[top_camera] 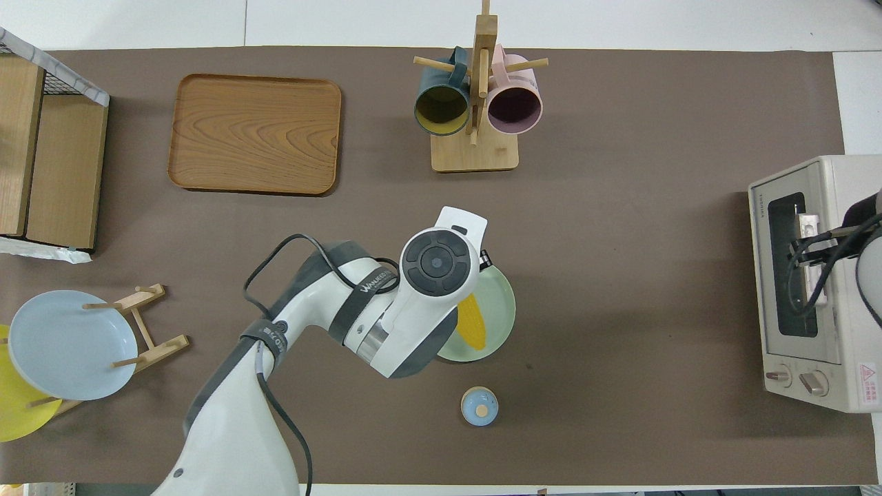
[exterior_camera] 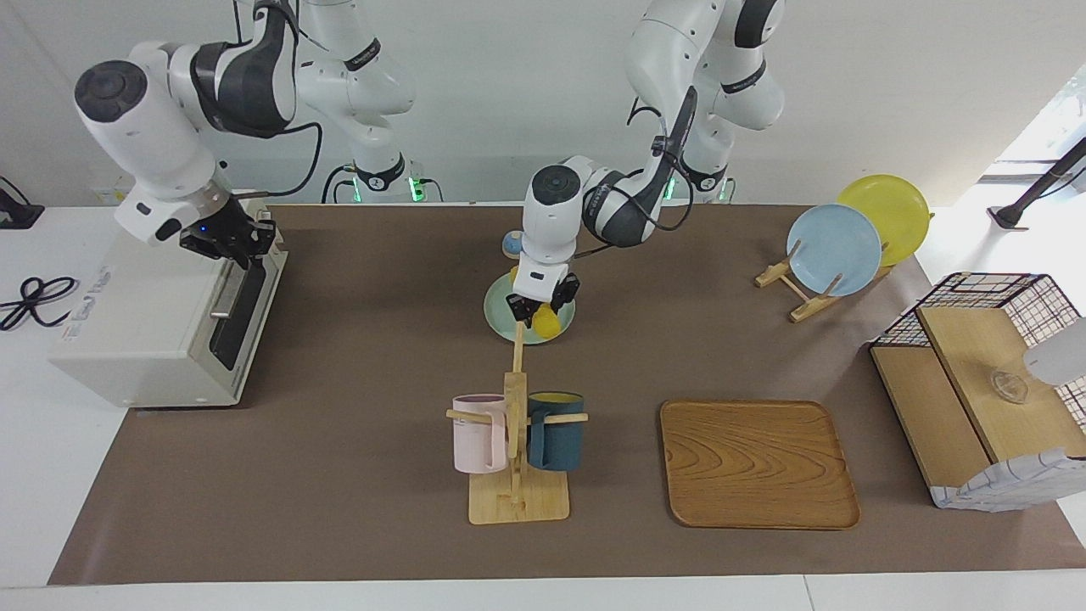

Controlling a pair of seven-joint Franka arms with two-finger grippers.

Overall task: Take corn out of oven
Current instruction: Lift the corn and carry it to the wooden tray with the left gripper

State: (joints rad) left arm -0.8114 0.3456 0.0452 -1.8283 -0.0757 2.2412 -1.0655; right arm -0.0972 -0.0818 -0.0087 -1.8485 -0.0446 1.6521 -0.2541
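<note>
The corn [exterior_camera: 545, 322] [top_camera: 472, 324] lies on a pale green plate [exterior_camera: 496, 311] [top_camera: 500, 310] in the middle of the table, outside the oven. My left gripper [exterior_camera: 536, 307] is at the cob's middle; whether it touches the cob I cannot tell. In the overhead view its wrist hides it. The off-white oven [exterior_camera: 144, 314] [top_camera: 834, 179] stands at the right arm's end of the table with its dark glass door [exterior_camera: 227, 327] closed. My right gripper [exterior_camera: 227, 240] [top_camera: 816, 251] is over the oven's upper front edge, by the door handle.
A wooden mug rack [exterior_camera: 517, 501] with a pink and a dark blue mug stands farther from the robots than the plate. A wooden tray [exterior_camera: 758, 462], a plate stand [exterior_camera: 836, 250] with a blue and a yellow plate, a wooden box with a wire basket [exterior_camera: 976, 390] and a small blue knob-like piece [top_camera: 479, 405] are also here.
</note>
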